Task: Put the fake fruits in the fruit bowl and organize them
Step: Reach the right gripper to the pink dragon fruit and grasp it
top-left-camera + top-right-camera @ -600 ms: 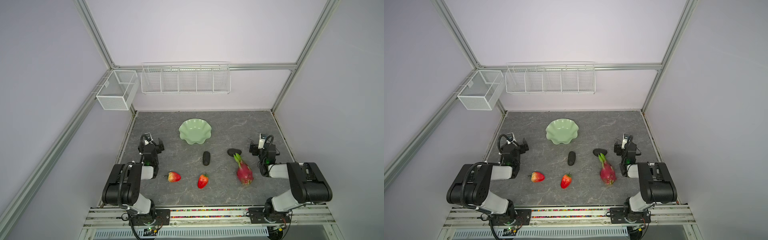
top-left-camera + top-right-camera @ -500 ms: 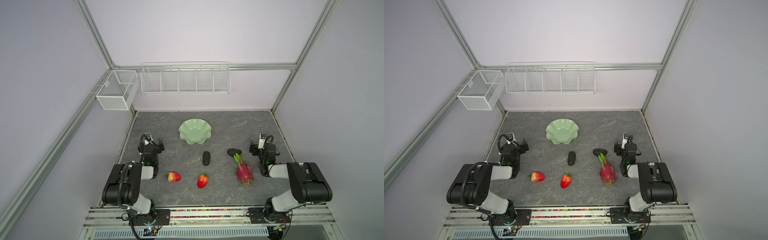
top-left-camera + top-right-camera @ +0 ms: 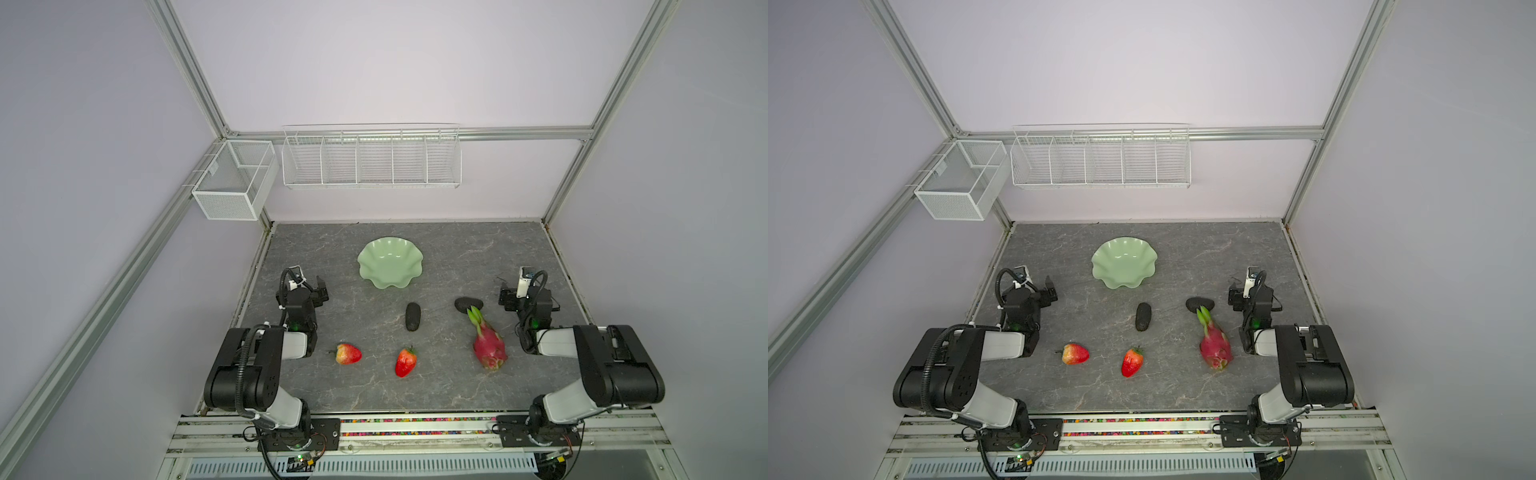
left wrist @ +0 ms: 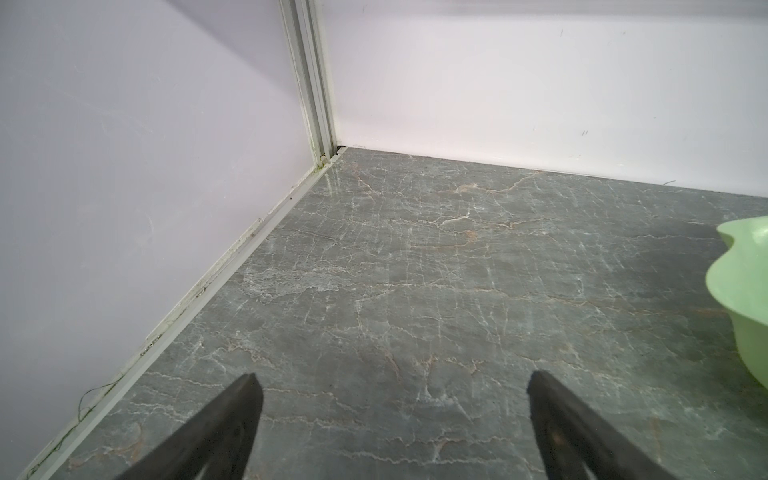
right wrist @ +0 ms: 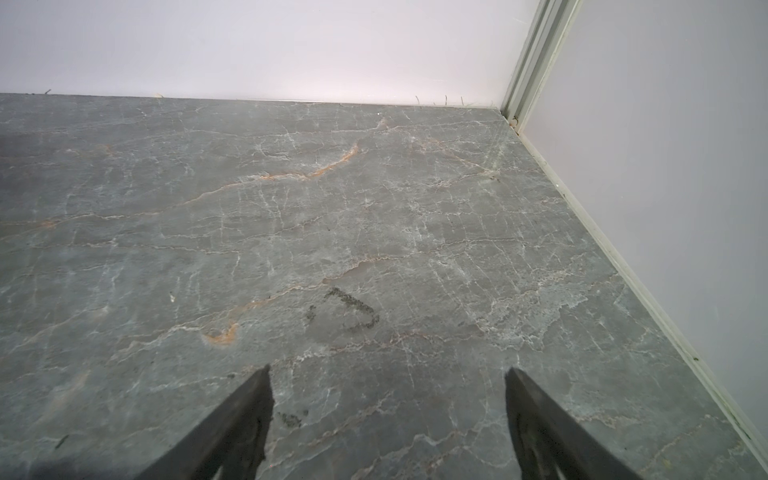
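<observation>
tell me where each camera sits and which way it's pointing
Top views: high over the front edge, looking down on table, bowl, left arm, right arm.
Left wrist: low on the left arm, facing the back left corner; open left tool tips show.
Right wrist: low on the right arm, facing the back right corner; open right tool tips show.
Shared: bowl, in top and left wrist views.

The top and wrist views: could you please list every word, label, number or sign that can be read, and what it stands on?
No text is readable anywhere.
The small tag on the white mesh basket is too small to read.
The dark scuff on the tabletop is a smudge, not writing.
</observation>
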`<state>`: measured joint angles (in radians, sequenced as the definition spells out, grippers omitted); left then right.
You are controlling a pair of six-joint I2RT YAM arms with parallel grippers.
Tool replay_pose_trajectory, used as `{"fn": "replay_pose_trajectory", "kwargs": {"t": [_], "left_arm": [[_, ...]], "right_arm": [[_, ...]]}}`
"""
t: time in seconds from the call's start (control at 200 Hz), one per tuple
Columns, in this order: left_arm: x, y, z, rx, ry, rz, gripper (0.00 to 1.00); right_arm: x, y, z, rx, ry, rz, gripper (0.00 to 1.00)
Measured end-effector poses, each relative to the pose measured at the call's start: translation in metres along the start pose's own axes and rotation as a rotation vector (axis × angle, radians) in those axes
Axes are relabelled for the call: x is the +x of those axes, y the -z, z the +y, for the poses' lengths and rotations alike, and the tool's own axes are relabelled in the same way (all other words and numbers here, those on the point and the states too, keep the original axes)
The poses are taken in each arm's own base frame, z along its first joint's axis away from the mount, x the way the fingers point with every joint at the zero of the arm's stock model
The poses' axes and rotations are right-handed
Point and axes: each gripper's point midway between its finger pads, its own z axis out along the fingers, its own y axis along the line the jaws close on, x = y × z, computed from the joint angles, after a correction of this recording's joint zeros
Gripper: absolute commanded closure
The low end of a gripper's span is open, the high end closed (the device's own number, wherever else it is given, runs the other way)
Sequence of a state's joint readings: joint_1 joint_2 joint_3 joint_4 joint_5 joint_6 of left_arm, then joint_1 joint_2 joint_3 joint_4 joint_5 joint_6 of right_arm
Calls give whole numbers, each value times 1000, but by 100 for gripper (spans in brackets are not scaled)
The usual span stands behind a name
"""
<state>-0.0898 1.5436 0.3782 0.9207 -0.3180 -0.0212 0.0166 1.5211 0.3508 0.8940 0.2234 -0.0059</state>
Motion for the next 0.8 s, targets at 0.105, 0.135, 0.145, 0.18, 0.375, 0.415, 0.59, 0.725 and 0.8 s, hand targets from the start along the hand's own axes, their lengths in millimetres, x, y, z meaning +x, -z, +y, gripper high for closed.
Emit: {"fn": "replay_pose_trajectory", "kwargs": {"t": [0.105,0.135,0.145,0.18,0.375,0.415,0.59,0.725,0.8], "left_arm": [[-9,15,5,-27,-3,-21,1],[-17,22,3,-35,-8,-36,1],[-19,23,3,-37,-11,-40,1],[-34,32,-3,-25,-11,-68,1],[-132,85,-67,237,98,-184,1],[-142,97,-93,353,99,-169,1],[-119,198,-220,1012,10,16,1],[-76,288,-264,1371,-83,171,1],[-61,315,-271,1471,-119,230,1]], "right_arm": [[1,23,-5,44,2,-61,12],[2,31,-3,55,14,-73,12],[3,33,-2,56,16,-74,12],[1,42,2,58,29,-82,12],[-94,82,-6,108,-75,-124,12],[-112,93,-7,100,-103,-122,12],[-94,116,20,-56,-170,153,12],[-11,147,59,-167,-150,497,12],[18,167,68,-176,-150,629,12]]}}
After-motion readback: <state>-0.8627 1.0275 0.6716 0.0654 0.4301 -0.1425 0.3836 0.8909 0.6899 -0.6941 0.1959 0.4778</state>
